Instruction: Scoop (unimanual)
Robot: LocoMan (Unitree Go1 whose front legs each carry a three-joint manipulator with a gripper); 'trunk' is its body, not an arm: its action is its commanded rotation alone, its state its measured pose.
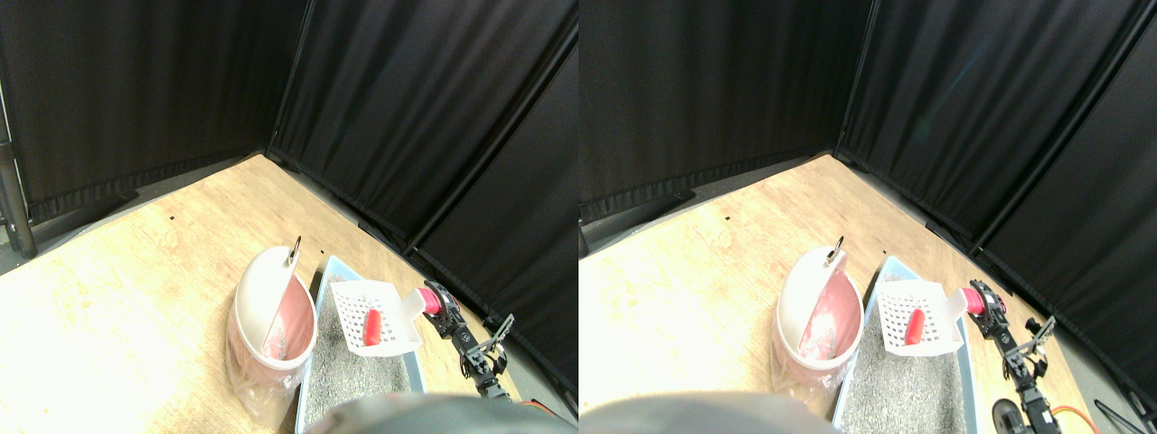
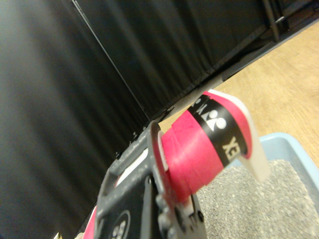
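Observation:
A white slotted scoop (image 1: 390, 307) hangs just above the grey litter (image 1: 351, 382) in the light blue tray (image 1: 333, 268). In its basket lies a small red piece (image 1: 371, 327). The scoop's pink-wrapped handle (image 1: 428, 301) points right, and my right gripper (image 1: 439, 305) is shut on it, with the arm (image 1: 476, 351) trailing to the lower right. The wrist view shows the same pink handle (image 2: 199, 149) with a black band, pressed against the dark jaw, above the litter (image 2: 259, 209) and the tray's rim (image 2: 295, 143).
A white and pink bin (image 1: 264, 303) with a clear plastic liner stands right beside the tray on its left. Black curtains (image 1: 407, 108) close off the back and right, close behind the arm. The wooden floor (image 1: 136, 280) stretches to the left.

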